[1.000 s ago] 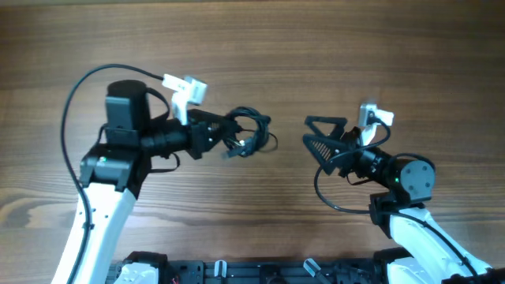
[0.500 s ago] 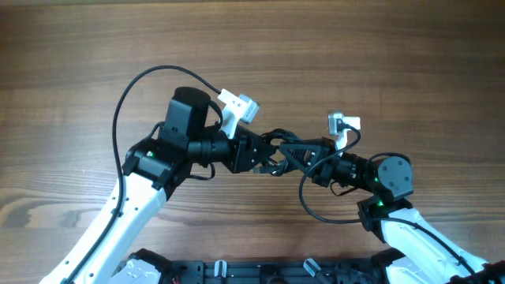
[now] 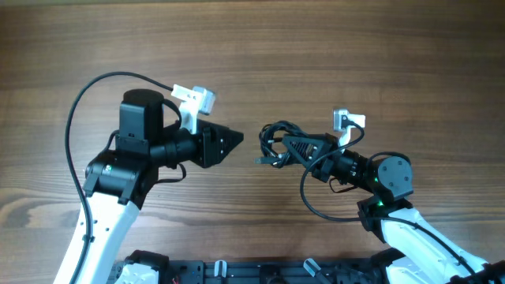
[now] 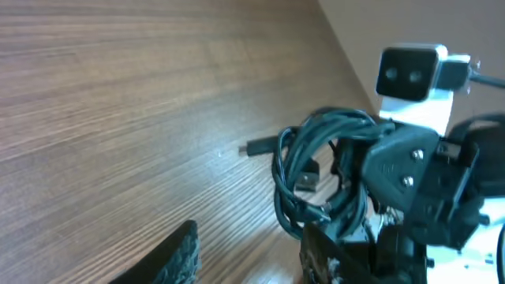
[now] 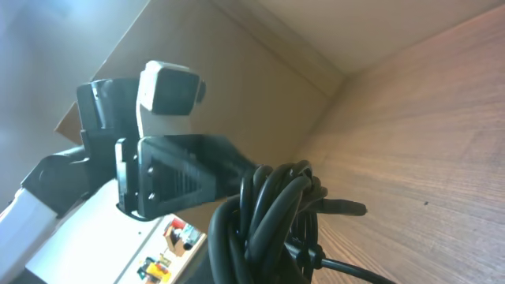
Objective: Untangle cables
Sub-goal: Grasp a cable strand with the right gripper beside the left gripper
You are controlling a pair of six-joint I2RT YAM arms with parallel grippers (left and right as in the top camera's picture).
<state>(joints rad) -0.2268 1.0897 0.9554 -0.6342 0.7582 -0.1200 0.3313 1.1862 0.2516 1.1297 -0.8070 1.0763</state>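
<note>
Cables: the cables (image 3: pixel 273 137) are one tight bunch of thin black loops, lifted off the table (image 3: pixel 331 47) near its middle; one small plug (image 4: pixel 259 147) pokes out toward the left arm.
Right gripper: the right gripper (image 3: pixel 293 147) is clamped on the near side of the bunch. Its own camera sees cord at the bottom middle, so the pads are hidden.
Left gripper: the left gripper (image 3: pixel 233 140) sits just beside the bunch, apart from it and pointing at it; its wrist view shows the jaws parted and holding nothing.
Step in hand: most likely the left arm picking a strand to pull – no cord is separated yet.
Doing it well: it should go for the protruding plug or an outer loop (not the dense core); close on a single cord; then draw away slowly along the table while the right grip stays firm.
Risk: pinching several loops at once would likely tighten the knot – or drag the whole bunch out of the right jaws.
</note>
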